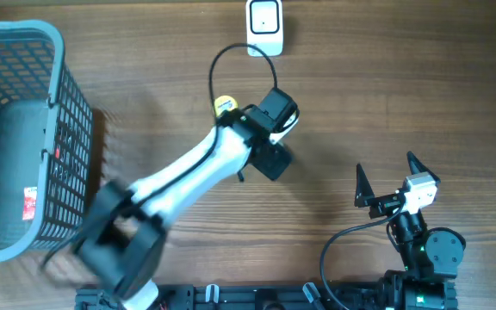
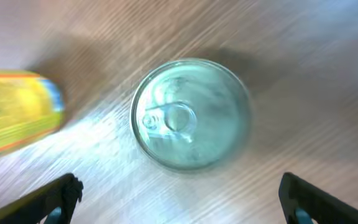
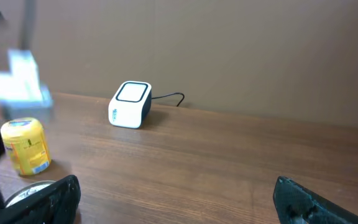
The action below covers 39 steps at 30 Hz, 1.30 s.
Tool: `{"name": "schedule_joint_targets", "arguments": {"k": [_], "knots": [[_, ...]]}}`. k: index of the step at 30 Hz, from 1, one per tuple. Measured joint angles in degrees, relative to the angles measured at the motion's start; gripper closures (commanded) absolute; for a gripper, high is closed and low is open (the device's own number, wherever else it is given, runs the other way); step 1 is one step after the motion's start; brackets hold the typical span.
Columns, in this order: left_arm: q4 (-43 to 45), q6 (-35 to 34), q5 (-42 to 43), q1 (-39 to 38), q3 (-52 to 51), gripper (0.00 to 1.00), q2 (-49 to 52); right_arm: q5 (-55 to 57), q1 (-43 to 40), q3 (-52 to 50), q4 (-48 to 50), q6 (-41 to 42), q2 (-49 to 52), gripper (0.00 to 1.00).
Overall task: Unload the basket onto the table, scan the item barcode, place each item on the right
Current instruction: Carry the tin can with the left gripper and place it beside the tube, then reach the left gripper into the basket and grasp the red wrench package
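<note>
A silver can [image 2: 190,115] with a pull-tab lid stands upright on the wooden table, directly below my left gripper [image 2: 179,199]. That gripper is open, its fingers wide apart and clear of the can. A yellow can [image 2: 14,112] stands just beside it, also seen as the yellow can [image 1: 224,105] and the yellow can [image 3: 25,145]. The white barcode scanner [image 1: 265,26] sits at the far edge of the table, the same scanner [image 3: 130,104] with its cable behind it. My left gripper [image 1: 274,133] hides the silver can from above. My right gripper [image 1: 386,168] is open and empty, at the near right.
A blue-grey mesh basket [image 1: 58,52] stands at the far left with a red-and-white packet [image 1: 20,172] inside. My left arm's black cable [image 1: 231,53] loops over the table toward the cans. A wall rises behind the scanner.
</note>
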Motion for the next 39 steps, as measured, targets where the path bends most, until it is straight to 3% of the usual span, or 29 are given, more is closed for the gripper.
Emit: {"name": "schedule_joint_targets", "arguments": {"k": [3, 5, 8, 10, 13, 14, 15, 17, 19, 29, 39], "knots": [[0.9, -5.3, -1.1, -3.0, 0.0, 0.00, -15.1, 0.0, 0.0, 0.0, 0.0, 0.0, 0.0, 0.00], [4.7, -10.4, -6.1, -2.3, 0.0, 0.00, -25.4, 0.0, 0.0, 0.0, 0.0, 0.0, 0.0, 0.00], [11.0, -16.9, -16.7, 5.5, 1.7, 0.00, -40.4, 0.0, 0.0, 0.0, 0.0, 0.0, 0.0, 0.00], [11.3, -22.5, -24.2, 20.9, 4.8, 0.00, -49.7, 0.0, 0.0, 0.0, 0.0, 0.0, 0.0, 0.00], [2.0, -34.5, -28.1, 45.5, 5.9, 0.00, -54.2, 0.0, 0.0, 0.0, 0.0, 0.0, 0.0, 0.00], [0.7, -38.4, -28.5, 48.9, 5.8, 0.00, -54.2, 0.0, -0.1, 0.0, 0.0, 0.0, 0.0, 0.00], [-3.7, -42.8, -27.4, 60.2, 5.5, 0.00, -52.4, 0.0, -0.1, 0.0, 0.0, 0.0, 0.0, 0.00], [-9.6, -51.2, -23.8, 71.4, 5.3, 0.00, -47.9, 0.0, -0.1, 0.0, 0.0, 0.0, 0.0, 0.00], [-12.5, -57.1, -18.1, 79.0, 5.2, 0.00, -40.7, 0.0, -0.1, 0.0, 0.0, 0.0, 0.0, 0.00], [-24.3, -61.6, -9.1, 82.0, 4.1, 0.00, -3.0, 0.0, -0.1, 0.0, 0.0, 0.0, 0.0, 0.00], [-2.0, -59.1, -9.4, 80.9, -13.5, 0.00, -2.3, 0.0, -0.1, 0.0, 0.0, 0.0, 0.0, 0.00]]}}
